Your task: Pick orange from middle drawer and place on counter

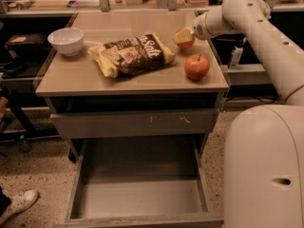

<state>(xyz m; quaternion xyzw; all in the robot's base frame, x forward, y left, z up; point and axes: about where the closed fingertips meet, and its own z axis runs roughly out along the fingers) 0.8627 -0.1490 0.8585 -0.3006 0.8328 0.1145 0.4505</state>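
- Claw (182, 35): at the end of the white arm (259, 25), which reaches in from the right. It sits low over the surface (76, 75), close to the right edge and toward the far right corner. It is pinching the orange (186, 44), and one pale finger lies across the fruit's upper left side.
- Orange: held in the claw just above or on the surface; contact with the surface cannot be told. It lies just beyond the apple (197, 66) and apart from it.
- Apple: red and yellow with a stem, standing upright near the right edge, toward the front right corner.
- Snack bag (132, 55): lying flat at the middle of the surface. Its right end is near the orange.
- Bowl (66, 41): white, near the left edge toward the far left corner.
- Drawer front (137, 122): closed, grey with pale scratch marks, directly under the front edge of the surface.
- Middle drawer (137, 196): pulled fully out below the drawer front, its flat grey floor exposed.
- Shoe (19, 204): white, on the floor at lower left.
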